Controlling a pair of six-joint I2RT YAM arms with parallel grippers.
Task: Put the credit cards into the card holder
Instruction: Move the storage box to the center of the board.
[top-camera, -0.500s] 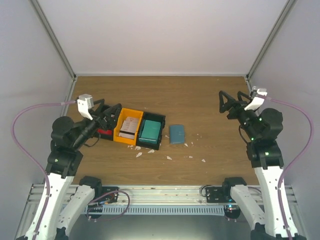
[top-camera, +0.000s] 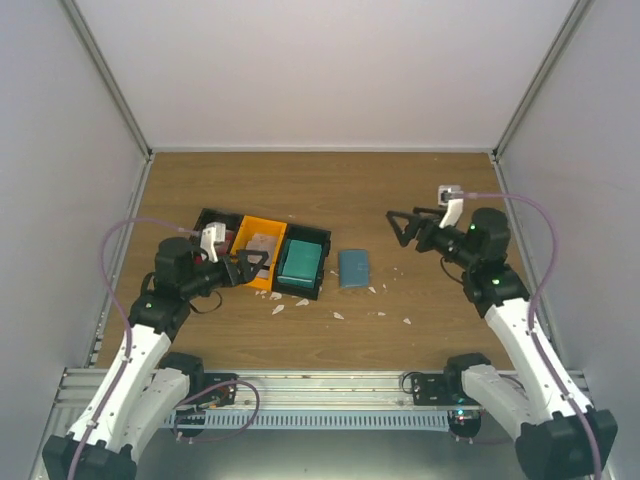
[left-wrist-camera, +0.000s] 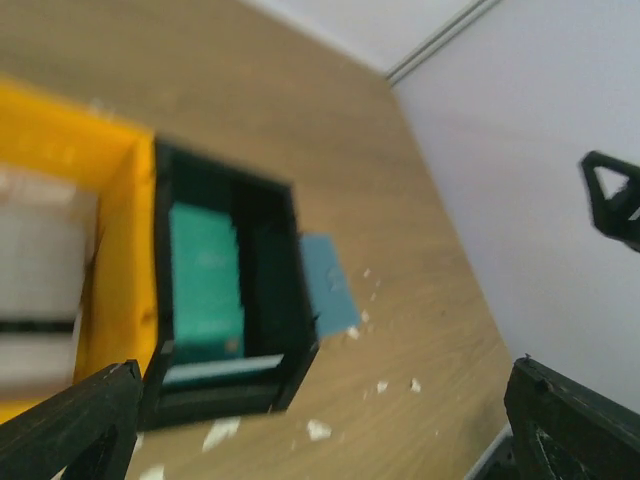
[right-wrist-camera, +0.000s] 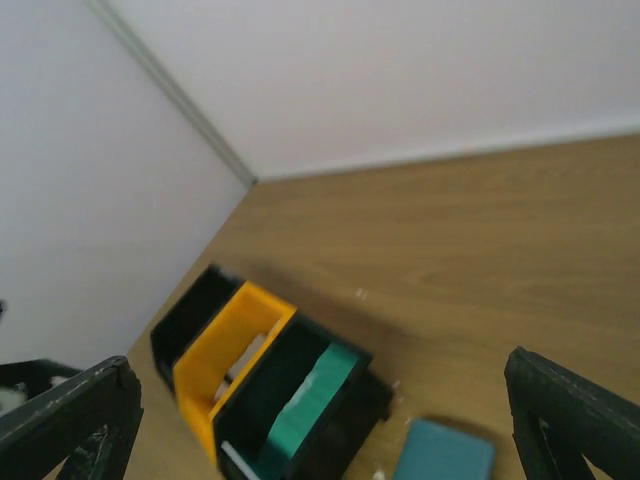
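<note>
The card holder (top-camera: 352, 268), a flat, matte, dusty-blue rectangle, is laid on the wood-grain table (top-camera: 400, 180) between the two claws, its long axis seemingly run from near edge to far wall. Pale credit cards (top-camera: 259, 249), one dark-striped, are stacked in the orange plastic bin (top-camera: 265, 222) beneath the left gripper (top-camera: 253, 266). Its jaws and those of the right gripper (top-camera: 400, 226) are spread wide, with nothing gripped.

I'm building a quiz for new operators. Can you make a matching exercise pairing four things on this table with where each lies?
1. pale plastic credit cards
2. flat dusty-blue card holder
3. teal rectangular block
4. small white scraps

A. on the bare wooden table, right of the bins
B. inside the orange plastic bin
C. scattered in front of the bins
D. inside the black plastic bin

Pairs: 1-B; 2-A; 3-D; 4-C
</note>
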